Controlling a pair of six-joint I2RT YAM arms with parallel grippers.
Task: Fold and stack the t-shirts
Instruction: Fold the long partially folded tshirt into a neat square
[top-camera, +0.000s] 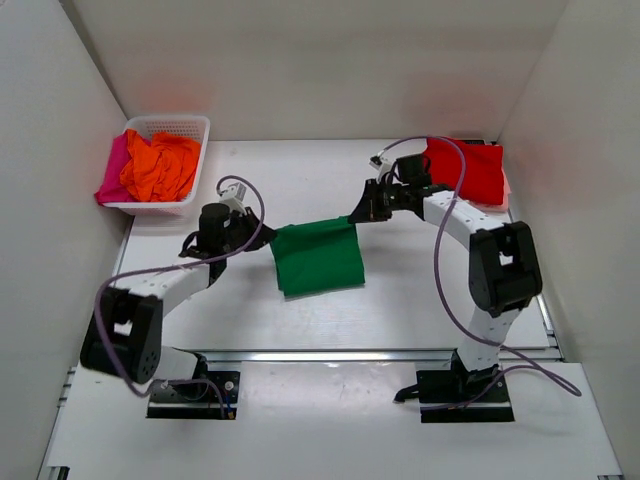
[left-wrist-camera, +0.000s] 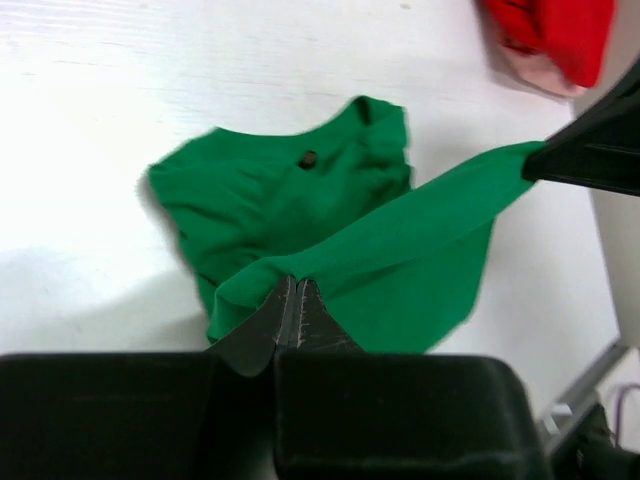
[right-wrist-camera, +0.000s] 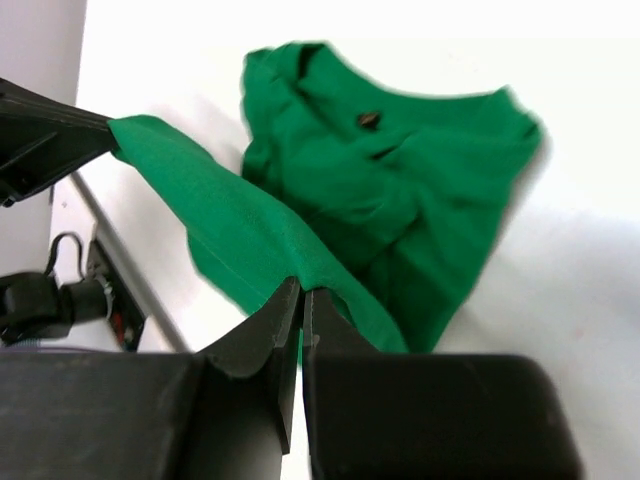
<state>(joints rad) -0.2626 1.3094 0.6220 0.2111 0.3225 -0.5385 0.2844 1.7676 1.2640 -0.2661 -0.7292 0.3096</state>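
White table, mid: green t-shirt stretched betw. both arms, lower part on the surface. Red t-shirt far right. Orange t-shirt & pink t-shirt in basket, far left. Left gripper pinches the green shirt's left top corner, right gripper its right.

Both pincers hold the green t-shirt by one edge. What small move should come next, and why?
Probably open both pincers and let that edge drop. The left pincer and right pincer are shut on one taut edge of the bright green cloth t-shirt, while its other part lies flat on the white table.
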